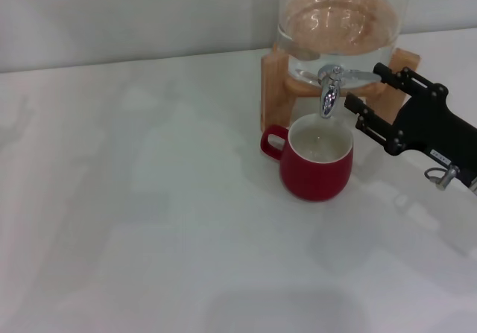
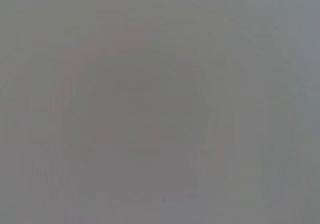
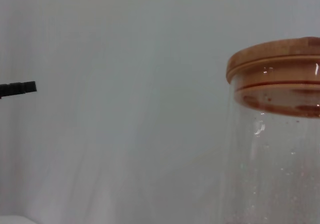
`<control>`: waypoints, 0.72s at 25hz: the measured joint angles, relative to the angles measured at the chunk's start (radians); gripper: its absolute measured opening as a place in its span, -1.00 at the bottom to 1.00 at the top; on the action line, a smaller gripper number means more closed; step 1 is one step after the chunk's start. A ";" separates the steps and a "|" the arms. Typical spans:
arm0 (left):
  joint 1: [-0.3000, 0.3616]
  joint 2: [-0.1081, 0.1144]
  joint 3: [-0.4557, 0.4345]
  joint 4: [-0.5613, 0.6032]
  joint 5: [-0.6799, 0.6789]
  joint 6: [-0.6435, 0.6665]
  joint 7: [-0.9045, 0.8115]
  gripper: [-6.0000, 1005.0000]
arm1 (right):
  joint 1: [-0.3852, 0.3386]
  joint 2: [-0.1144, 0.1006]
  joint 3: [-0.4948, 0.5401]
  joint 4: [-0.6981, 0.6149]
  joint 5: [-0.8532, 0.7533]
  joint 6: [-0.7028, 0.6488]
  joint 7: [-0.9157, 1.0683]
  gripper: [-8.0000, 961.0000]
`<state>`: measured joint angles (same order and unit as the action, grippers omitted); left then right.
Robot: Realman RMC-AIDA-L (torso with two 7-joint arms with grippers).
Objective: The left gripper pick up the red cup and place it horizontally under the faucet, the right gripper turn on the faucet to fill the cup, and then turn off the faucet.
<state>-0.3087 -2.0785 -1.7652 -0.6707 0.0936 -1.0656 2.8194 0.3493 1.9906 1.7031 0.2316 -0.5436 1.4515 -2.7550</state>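
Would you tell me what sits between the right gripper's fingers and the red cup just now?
In the head view, nothing sits between them: the right gripper, fingers open, hangs beside the faucet, just above the red cup, with the wooden stand and white table showing through.

- Head view: bright, even, soft light; faint grey shadows on the white surface (image 1: pixel 149 199).
- Glints on the faucet (image 1: pixel 329 87).
- Left wrist view: featureless grey blur.
- Right wrist view: hazy.
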 joint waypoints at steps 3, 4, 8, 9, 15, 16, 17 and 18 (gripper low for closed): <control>-0.003 0.000 0.000 0.001 0.000 0.001 0.000 0.72 | -0.006 0.000 -0.007 0.000 -0.002 0.013 0.000 0.25; -0.004 0.000 0.000 0.001 0.000 0.001 0.000 0.72 | -0.007 0.000 -0.009 0.000 -0.003 0.015 0.000 0.25; -0.005 0.000 0.000 0.001 0.002 0.001 0.000 0.72 | -0.010 0.003 -0.018 0.000 -0.010 0.027 0.000 0.25; -0.006 0.000 0.000 0.002 0.002 0.002 0.000 0.72 | -0.011 0.003 -0.020 0.000 -0.011 0.030 0.000 0.25; -0.008 0.000 0.000 0.002 0.013 0.005 0.000 0.72 | -0.018 0.008 -0.040 0.000 -0.012 0.046 0.001 0.25; -0.009 0.000 0.000 0.002 0.013 0.005 0.000 0.72 | -0.020 0.008 -0.044 0.000 -0.012 0.048 0.001 0.25; -0.010 0.000 0.000 0.002 0.014 0.005 0.000 0.72 | -0.020 0.009 -0.049 0.000 -0.012 0.051 0.001 0.25; -0.011 0.000 0.000 0.002 0.014 0.006 0.000 0.72 | -0.021 0.009 -0.055 0.000 -0.012 0.055 0.002 0.25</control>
<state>-0.3198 -2.0786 -1.7656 -0.6687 0.1078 -1.0598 2.8195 0.3285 2.0000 1.6477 0.2316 -0.5553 1.5060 -2.7532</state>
